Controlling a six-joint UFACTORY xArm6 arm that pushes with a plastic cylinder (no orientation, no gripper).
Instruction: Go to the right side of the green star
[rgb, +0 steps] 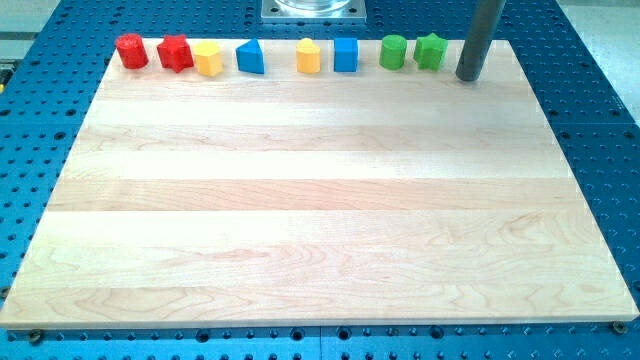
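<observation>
Green star (430, 51) sits at the board's (320, 230) top edge, near the view's right. My tip (468, 77) is just right of the star, a small gap between, touching no block, holding nothing. Left of the star: green cylinder (393, 52), blue cube (345, 55), yellow block (308, 57), blue triangle (250, 57), yellow block (208, 59), red star (174, 53), red cylinder (131, 51). No readable writing.

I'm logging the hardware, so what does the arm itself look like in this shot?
Only the rod shows: a straight, smooth, dark grey cylinder running out of the view's top. No claw, cables or markings are visible. My tip is a plain blunt end, just to the view's right of the green star.
</observation>
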